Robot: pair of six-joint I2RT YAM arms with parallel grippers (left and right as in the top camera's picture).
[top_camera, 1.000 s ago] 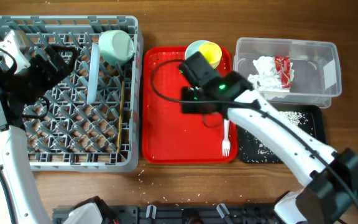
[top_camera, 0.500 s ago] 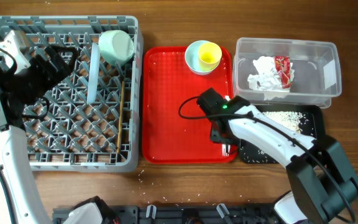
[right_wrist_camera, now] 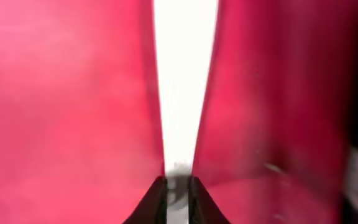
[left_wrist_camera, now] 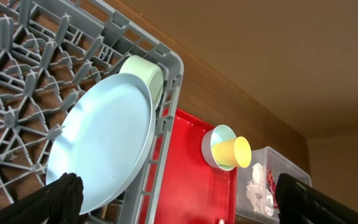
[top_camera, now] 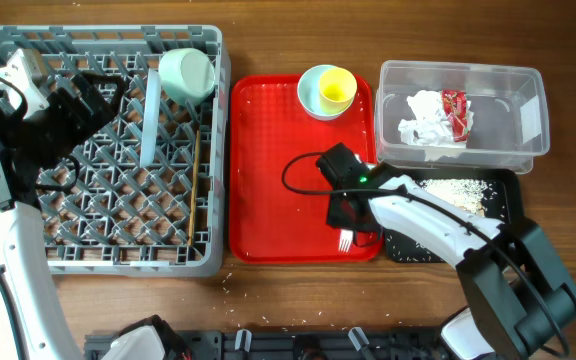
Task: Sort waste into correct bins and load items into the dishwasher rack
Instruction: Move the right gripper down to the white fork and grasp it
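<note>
The right tool (right_wrist_camera: pixel 178 198) is pinched on the handle of the white plastic fork (top_camera: pixel 346 240), low on the red tray (top_camera: pixel 268 200) near the frame's lower middle. The left tool (left_wrist_camera: pixel 179 202) hangs spread wide over the grey dishwasher rack (top_camera: pixel 118 262) at upper left, where the pale blue plate (left_wrist_camera: pixel 101 146) stands on edge.

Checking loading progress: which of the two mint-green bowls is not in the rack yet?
The bowl on the red tray, holding the yellow cup. The other bowl lies on its side in the grey rack.
</note>
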